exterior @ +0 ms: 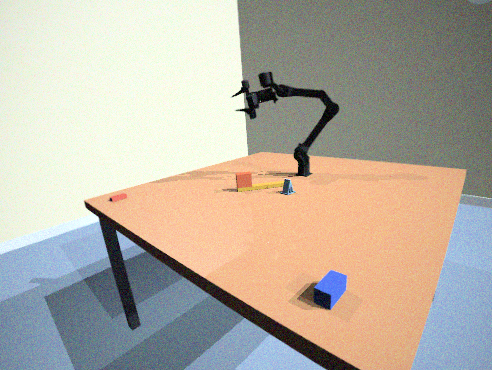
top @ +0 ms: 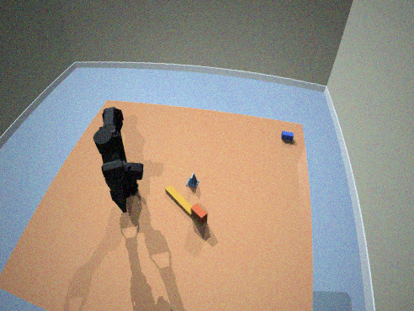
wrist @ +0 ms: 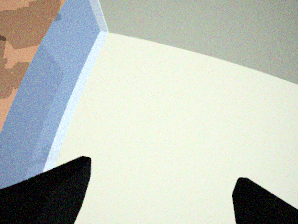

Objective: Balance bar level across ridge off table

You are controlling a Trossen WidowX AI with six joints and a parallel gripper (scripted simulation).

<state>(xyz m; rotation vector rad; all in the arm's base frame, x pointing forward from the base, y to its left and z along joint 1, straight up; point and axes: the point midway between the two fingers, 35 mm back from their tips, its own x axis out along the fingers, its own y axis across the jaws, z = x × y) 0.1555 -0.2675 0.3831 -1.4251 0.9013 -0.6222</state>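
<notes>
The yellow bar (top: 178, 200) (exterior: 268, 186) lies on the table (top: 257, 176) (exterior: 390, 210), with an orange-red block (top: 199, 211) (exterior: 244, 180) on one end. The small blue-grey ridge (top: 193, 181) (exterior: 288, 187) stands on the table beside the bar's other end, and the bar is not across it. My gripper (top: 124, 210) (exterior: 234, 103) (wrist: 165, 179) is open and empty, high above the table and away from the bar and ridge. The wrist view shows neither bar nor ridge, only wall, floor and a strip of table beyond the fingers.
A blue block (top: 288, 136) (exterior: 331, 290) lies near a table corner, far from the bar. A small red block (exterior: 118, 198) lies near another corner in the exterior view. The arm's base stands on the table behind the ridge in the exterior view.
</notes>
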